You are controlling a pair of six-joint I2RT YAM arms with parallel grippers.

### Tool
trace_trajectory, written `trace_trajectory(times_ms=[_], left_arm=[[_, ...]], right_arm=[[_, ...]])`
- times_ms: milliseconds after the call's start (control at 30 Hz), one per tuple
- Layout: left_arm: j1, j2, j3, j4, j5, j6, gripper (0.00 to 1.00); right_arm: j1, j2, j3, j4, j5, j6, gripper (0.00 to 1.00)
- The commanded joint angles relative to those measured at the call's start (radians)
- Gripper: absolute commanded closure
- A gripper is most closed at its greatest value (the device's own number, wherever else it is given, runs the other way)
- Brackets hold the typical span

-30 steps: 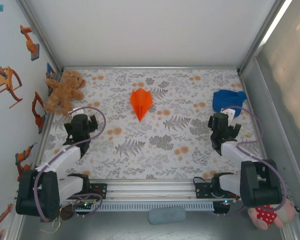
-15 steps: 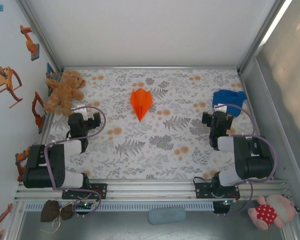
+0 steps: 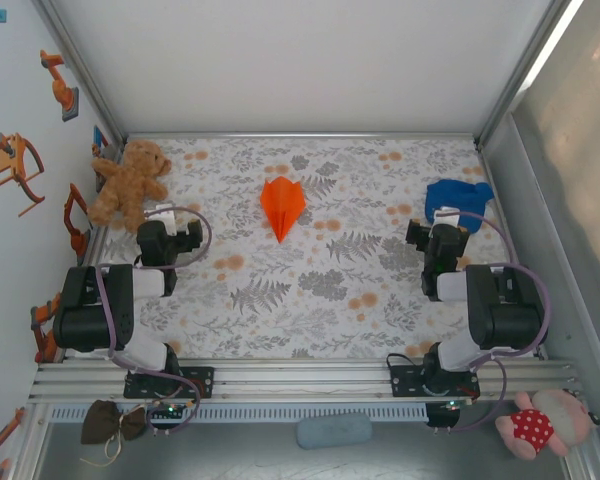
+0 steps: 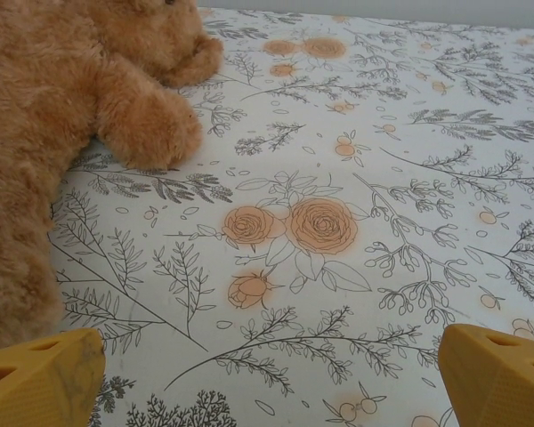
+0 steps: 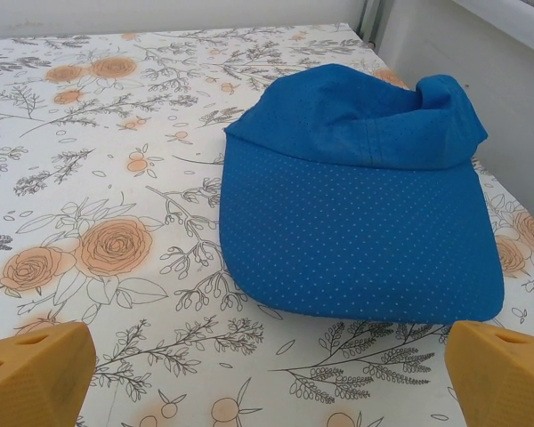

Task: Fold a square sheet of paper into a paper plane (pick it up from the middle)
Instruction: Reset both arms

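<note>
Paper plane (image 3: 282,207): folded orange dart, lying flat on the floral table cover (image 3: 310,290), centre-back of the work area, nose pointing toward you. Nothing touches it; bare cover all round.

Left gripper (image 3: 168,236): you have it parked low at the left side, well apart from the plane. In the left wrist view the gripper (image 4: 267,382) is spread wide, one yellow fingertip (image 4: 40,382) in each lower corner, only patterned cover between them. It holds nothing. The teddy bear (image 4: 62,116) sits just ahead and to its left, paw near but not touching the fingers.

Right gripper (image 3: 438,236): parked at the right side, also well apart from the plane. The right wrist view shows this gripper (image 5: 267,378) spread wide as well, empty, with the blue cap (image 5: 360,213) lying just ahead, brim toward the fingers.

Edges: the bear (image 3: 130,183) rests against the left wall at the back corner; the cap (image 3: 458,195) lies near the right frame. The open lane for you runs down the middle, between both arms up to the plane.
</note>
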State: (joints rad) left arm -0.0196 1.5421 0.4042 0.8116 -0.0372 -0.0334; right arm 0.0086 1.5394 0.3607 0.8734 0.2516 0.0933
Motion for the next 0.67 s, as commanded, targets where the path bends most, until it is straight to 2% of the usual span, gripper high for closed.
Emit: trace_trajectory(times_ms=[0, 633], left_arm=[[0.0, -0.003, 0.014, 0.004, -0.01, -0.002, 0.04], [-0.009, -0.002, 0.015, 0.004, -0.023, 0.003, 0.04]], right_arm=[[-0.007, 0.003, 0.003, 0.04, 0.021, 0.014, 0.01], [-0.007, 0.002, 0.001, 0.041, 0.021, 0.013, 0.01]])
